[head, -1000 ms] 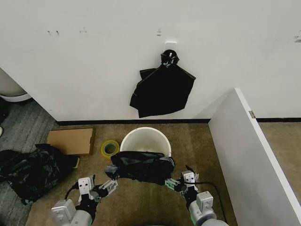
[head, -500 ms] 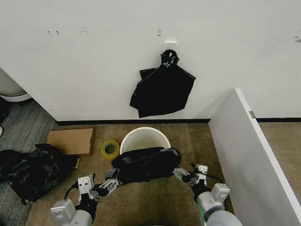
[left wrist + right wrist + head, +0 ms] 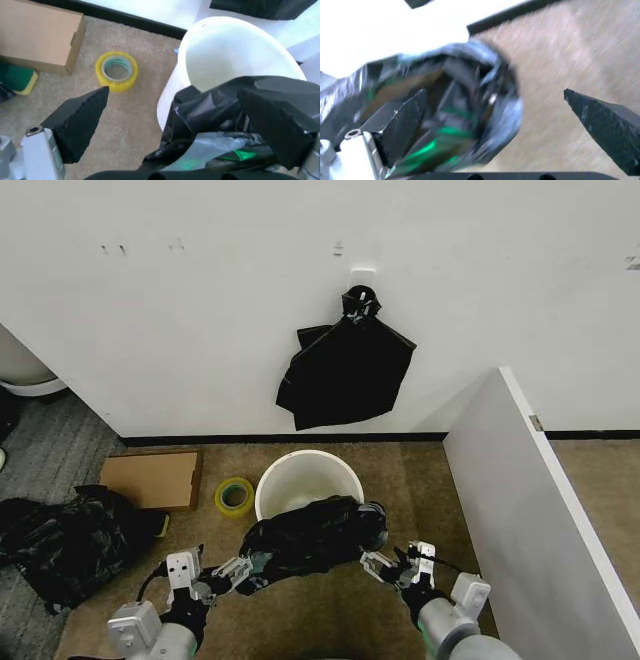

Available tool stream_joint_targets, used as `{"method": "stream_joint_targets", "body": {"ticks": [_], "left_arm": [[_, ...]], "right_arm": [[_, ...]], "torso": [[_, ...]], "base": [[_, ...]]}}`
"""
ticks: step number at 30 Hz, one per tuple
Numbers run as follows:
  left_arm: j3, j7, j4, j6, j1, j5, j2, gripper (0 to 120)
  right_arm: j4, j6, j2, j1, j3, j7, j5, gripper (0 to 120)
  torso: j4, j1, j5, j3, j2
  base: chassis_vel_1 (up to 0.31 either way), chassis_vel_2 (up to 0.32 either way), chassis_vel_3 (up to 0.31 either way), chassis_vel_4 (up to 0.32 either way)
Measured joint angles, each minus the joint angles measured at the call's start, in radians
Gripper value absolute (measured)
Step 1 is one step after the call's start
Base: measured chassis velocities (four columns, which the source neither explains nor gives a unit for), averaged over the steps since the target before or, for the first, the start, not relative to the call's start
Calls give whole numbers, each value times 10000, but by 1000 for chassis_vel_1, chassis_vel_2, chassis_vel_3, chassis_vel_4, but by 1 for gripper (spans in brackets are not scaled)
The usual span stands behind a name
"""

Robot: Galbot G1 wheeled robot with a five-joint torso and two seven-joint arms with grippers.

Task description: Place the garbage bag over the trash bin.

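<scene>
On the brown carpet below a white wall, the thin glossy black plastic garbage bag (image 3: 315, 535) hangs bunched between the left gripper (image 3: 240, 572) and right gripper (image 3: 385, 565), just in front of the round cream-white plastic trash bin (image 3: 305, 478). Both grippers' fingers stand spread in the wrist views (whether either pinches film cannot be told). The bag's mouth looks collapsed; lowered like this, it would likely drape across the rim instead of sleeving it.
</scene>
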Motion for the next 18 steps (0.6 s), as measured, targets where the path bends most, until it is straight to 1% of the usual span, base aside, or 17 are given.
{"method": "stream_joint_targets", "body": {"ticks": [2, 4, 6, 7, 8, 10, 11, 12, 13, 14, 15, 17, 18], "left_arm": [[-60, 68, 13, -104, 45, 108, -46, 100], [-110, 305, 202, -442, 111, 629, -213, 100], [-115, 349, 237, -517, 120, 732, -248, 100], [-133, 541, 384, -858, 176, 1200, -413, 100], [-190, 837, 528, -1330, 299, 1751, -695, 100], [-248, 1147, 594, -1737, 495, 2218, -1034, 100], [-255, 1213, 600, -1831, 557, 2338, -1149, 100], [-262, 1353, 614, -2010, 682, 2597, -1359, 100], [-262, 1353, 614, -2010, 682, 2597, -1359, 100], [-265, 1429, 623, -2108, 746, 2740, -1454, 100], [-271, 1577, 657, -2346, 908, 3060, -1672, 100], [-271, 1707, 727, -2620, 1073, 3470, -1934, 100], [-261, 1744, 797, -2785, 1142, 3729, -2116, 100]], "right_arm": [[242, 26, -63, -128, 147, 66, -512, 100], [671, 22, -216, -394, 465, -20, -1249, 100], [710, 21, -231, -410, 489, -35, -1299, 100], [955, 11, -357, -463, 626, -175, -1562, 100], [1199, -24, -615, -386, 785, -625, -1732, 100], [1287, -154, -1180, -28, 901, -1425, -1696, 100], [1286, -195, -1346, 92, 918, -1644, -1638, 100], [1228, -314, -1816, 429, 936, -2161, -1447, 100], [1228, -314, -1816, 429, 936, -2161, -1447, 100], [1149, -409, -2132, 670, 929, -2435, -1303, 100], [948, -614, -2751, 1203, 842, -2937, -990, 100], [628, -912, -3373, 2000, 619, -3430, -502, 100], [359, -1103, -3726, 2670, 384, -3690, -97, 100]], "torso": [[0, 0, -2, 0, 0], [-2, 0, -4, 0, 0], [-2, 0, -4, 0, 0], [-4, 0, -3, 0, 0], [-3, 0, -3, -1, 0], [2, -1, -3, -1, 0], [2, -1, -1, 0, 0], [2, -1, -1, 0, 0], [2, -1, -1, 0, 0], [2, -1, 0, 0, 0], [2, -1, 0, 0, 0], [2, -1, 1, 0, 0], [4, 0, 1, 0, 0]], "base": [[0, 0, 0, 0], [0, 0, 0, 0], [0, 0, 0, 0], [0, 0, 0, 0], [0, 0, 0, 0], [0, 0, 0, 0], [0, 0, 0, 0], [0, 0, 0, 0], [0, 0, 0, 0], [0, 0, 0, 0], [0, 0, 0, 0], [0, 0, 0, 0], [0, 0, 0, 0]]}}
